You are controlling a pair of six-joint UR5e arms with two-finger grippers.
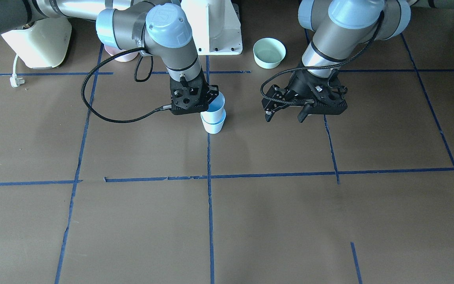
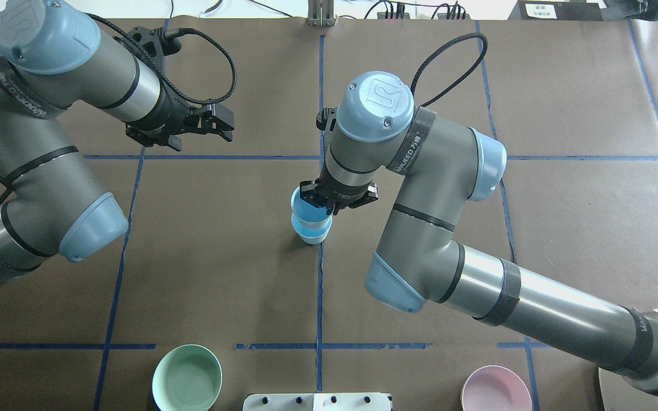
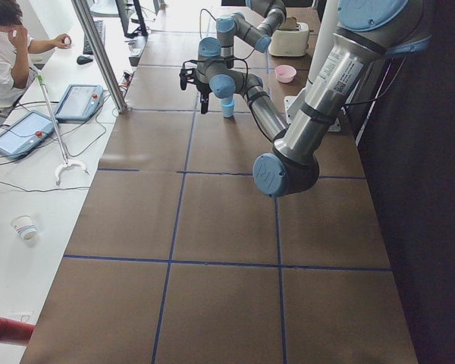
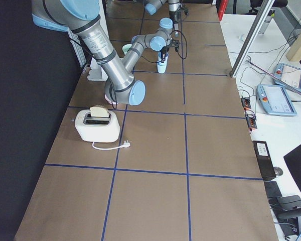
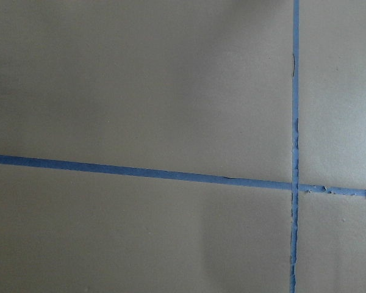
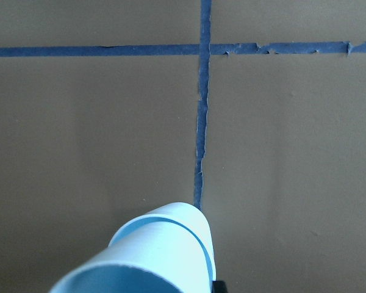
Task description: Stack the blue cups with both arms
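Nesting step: right gripper [image 1: 211,98] clamped on the upper blue cup [image 1: 217,103] at its rim, cup at the mouth of the lower blue cup [image 1: 213,125], table centre.
Next, I reckon: let go, lift straight up, don't tip the stack. Left gripper [image 1: 285,115] spread, empty, 10 o'clock of stack in overhead view. Green bowl [image 2: 187,378] 7 o'clock, pink bowl [image 2: 492,389] 5 o'clock, both empty.

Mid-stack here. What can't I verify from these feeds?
Right claw grip on the upper cup: fingertips hidden by its own body, front and overhead views.
Seating in the lower cup: right wrist view cuts both at the bottom edge.
Side views: all of this too small.
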